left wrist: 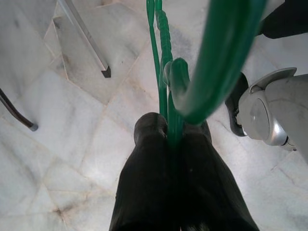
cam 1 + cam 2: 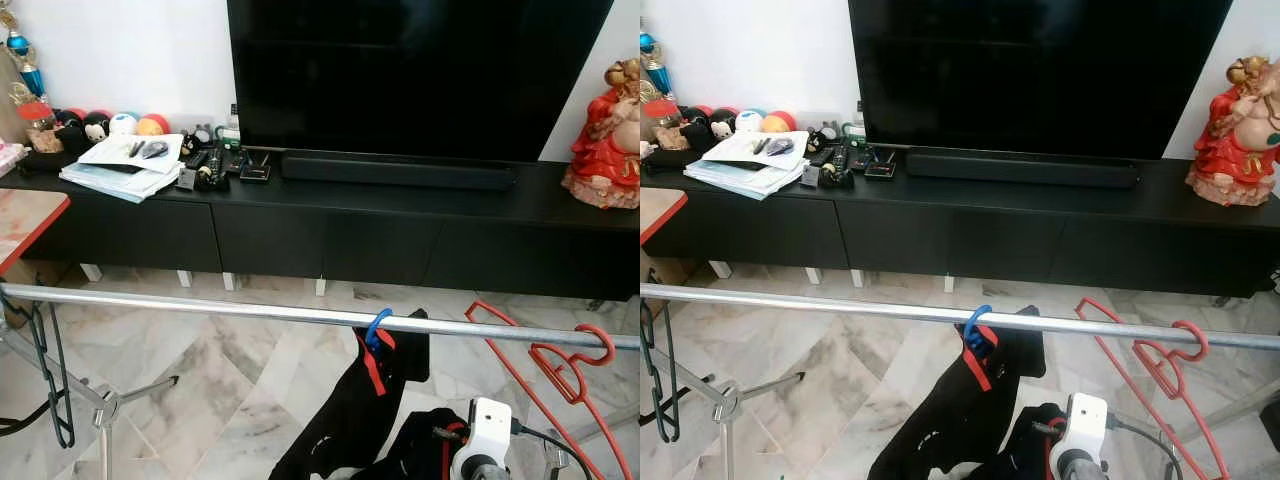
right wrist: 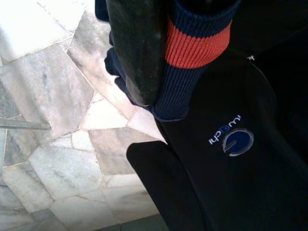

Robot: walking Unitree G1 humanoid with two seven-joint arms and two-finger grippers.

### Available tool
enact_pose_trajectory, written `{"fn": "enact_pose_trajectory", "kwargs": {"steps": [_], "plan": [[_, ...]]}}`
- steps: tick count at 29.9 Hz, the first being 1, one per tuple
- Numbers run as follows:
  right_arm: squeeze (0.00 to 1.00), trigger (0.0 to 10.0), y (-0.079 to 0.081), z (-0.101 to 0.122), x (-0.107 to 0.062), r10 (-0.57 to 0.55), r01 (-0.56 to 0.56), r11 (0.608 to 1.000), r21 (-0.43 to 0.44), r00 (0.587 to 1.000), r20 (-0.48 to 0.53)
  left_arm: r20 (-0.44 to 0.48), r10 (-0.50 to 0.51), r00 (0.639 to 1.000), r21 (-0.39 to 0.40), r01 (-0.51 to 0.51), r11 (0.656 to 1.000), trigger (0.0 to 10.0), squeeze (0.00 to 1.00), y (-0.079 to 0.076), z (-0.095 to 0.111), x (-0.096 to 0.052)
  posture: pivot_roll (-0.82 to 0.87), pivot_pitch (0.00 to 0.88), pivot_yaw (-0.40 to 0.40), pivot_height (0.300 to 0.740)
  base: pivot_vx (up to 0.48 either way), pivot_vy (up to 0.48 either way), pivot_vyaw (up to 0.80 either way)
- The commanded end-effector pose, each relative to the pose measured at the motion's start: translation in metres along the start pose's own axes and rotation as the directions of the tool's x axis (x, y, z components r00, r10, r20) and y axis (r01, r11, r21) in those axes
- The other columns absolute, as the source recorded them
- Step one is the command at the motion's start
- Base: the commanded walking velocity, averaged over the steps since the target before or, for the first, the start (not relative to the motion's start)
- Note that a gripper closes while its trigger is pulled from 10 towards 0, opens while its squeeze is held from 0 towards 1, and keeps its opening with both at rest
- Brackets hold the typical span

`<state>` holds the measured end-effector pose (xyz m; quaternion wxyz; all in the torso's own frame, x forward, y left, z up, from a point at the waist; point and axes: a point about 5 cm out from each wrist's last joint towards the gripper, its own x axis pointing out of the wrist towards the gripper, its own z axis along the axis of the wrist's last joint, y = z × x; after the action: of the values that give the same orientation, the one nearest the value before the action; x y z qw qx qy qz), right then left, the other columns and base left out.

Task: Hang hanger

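The left gripper (image 1: 173, 139) has its black fingers pinched on a thin green plastic hanger (image 1: 166, 62) below the long silver metal rail (image 2: 300, 315); the right gripper (image 3: 144, 62) has cuff fabric of the black jacket with red and navy ribbed trim (image 3: 231, 144) against one finger, but I cannot tell whether it grips. That jacket hangs from the rail on a blue hook (image 2: 378, 325), with a red plastic hanger (image 2: 560, 360) hooked beside it. To hang well, lift the green hook above the rail, probably over the bare stretch beyond the blue hook, lower it until it seats, then release
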<state>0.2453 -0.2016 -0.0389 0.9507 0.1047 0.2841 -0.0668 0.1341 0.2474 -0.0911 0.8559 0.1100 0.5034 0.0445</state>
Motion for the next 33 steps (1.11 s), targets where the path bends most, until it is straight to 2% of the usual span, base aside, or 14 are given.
{"fn": "enact_pose_trajectory", "kwargs": {"steps": [1, 19, 23, 33], "plan": [[0.00, 10.0, -0.002, 0.009, 0.002, -0.011, 0.011, 1.000, 0.013, 0.999, 0.042, -0.038, -0.003, 0.999, 0.000, 0.003, 1.000, 10.0, 0.00, -0.001, -0.007, -0.001, 0.12, 0.000, -0.013, 0.740, -0.255, 0.000, 0.00], [0.00, 10.0, -0.001, 0.010, 0.003, -0.008, 0.007, 1.000, 0.011, 0.999, 0.040, -0.026, -0.010, 1.000, -0.007, 0.009, 1.000, 10.0, 0.00, -0.009, 0.008, 0.003, 0.12, 0.000, -0.017, 0.740, -0.302, 0.000, 0.00], [0.00, 10.0, -0.001, 0.010, 0.003, -0.006, 0.006, 1.000, 0.009, 0.999, 0.038, -0.037, -0.005, 0.999, -0.008, 0.005, 1.000, 10.0, 0.00, -0.005, 0.000, 0.001, 0.12, 0.000, -0.018, 0.740, -0.313, 0.000, 0.00], [0.00, 10.0, -0.001, 0.012, 0.003, -0.005, 0.005, 1.000, 0.009, 0.999, 0.041, -0.045, -0.006, 0.999, -0.006, 0.006, 1.000, 10.0, 0.00, -0.006, -0.004, 0.000, 0.12, 0.000, -0.018, 0.740, -0.318, 0.000, 0.00]]}}
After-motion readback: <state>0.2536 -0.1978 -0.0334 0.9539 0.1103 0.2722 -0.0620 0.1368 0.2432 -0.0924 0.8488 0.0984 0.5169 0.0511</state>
